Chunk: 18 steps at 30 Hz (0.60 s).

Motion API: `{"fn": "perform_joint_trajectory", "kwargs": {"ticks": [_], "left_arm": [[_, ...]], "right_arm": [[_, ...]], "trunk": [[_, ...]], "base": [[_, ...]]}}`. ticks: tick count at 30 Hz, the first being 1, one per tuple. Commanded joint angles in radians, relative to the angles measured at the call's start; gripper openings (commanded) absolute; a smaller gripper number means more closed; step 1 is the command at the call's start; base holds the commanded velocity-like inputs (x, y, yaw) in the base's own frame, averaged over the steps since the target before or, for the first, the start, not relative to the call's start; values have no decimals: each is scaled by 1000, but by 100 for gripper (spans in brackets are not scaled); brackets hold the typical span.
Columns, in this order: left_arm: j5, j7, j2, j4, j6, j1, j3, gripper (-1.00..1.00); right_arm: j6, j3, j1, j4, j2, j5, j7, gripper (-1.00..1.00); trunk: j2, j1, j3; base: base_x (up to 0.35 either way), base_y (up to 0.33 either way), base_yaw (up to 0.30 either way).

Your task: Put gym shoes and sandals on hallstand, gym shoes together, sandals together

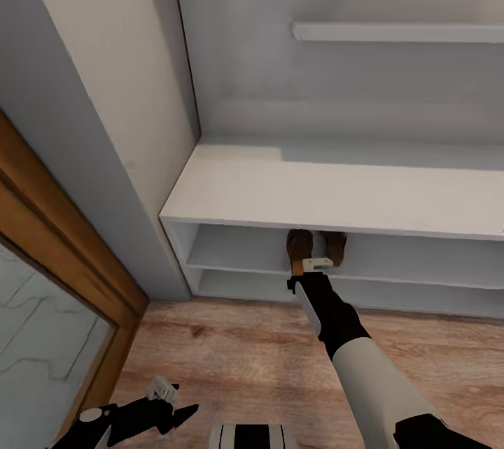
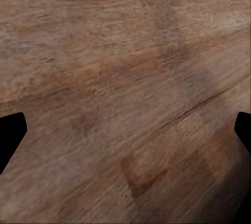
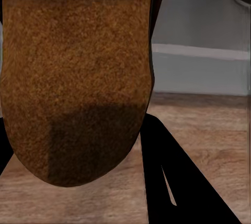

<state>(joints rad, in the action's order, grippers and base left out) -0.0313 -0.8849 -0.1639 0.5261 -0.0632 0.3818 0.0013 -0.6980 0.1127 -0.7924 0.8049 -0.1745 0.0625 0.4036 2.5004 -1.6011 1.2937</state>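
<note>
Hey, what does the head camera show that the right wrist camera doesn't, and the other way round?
Head view adds: more of the hallstand with its floating shelf, the right gripper at the upper shelf beside two brown sandals, and the open left gripper low over the floor. Right wrist view adds: a close look at one sandal, grainy brown, between the fingers. Both share: a sandal, the wood floor and the hallstand.
</note>
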Motion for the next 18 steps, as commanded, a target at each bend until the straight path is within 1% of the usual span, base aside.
{"fn": "perform_joint_trajectory", "kwargs": {"ticks": [1,4,12,18], "left_arm": [[-4,-2,0,0,-7,0,0,100],[-4,-2,0,0,-8,0,0,100],[-3,-2,-1,0,-7,0,0,100],[-4,-2,-1,1,-7,1,0,100]], "right_arm": [[-3,2,-1,1,0,10,9,-100],[-3,2,-1,1,0,10,9,-100],[-3,2,-1,1,0,10,9,-100],[-3,2,-1,0,0,10,9,-100]], "trunk": [[0,0,1],[0,0,1],[0,0,1],[0,0,1]], "base": [[190,0,-228],[86,0,-137],[10,0,-11],[199,0,0]]}}
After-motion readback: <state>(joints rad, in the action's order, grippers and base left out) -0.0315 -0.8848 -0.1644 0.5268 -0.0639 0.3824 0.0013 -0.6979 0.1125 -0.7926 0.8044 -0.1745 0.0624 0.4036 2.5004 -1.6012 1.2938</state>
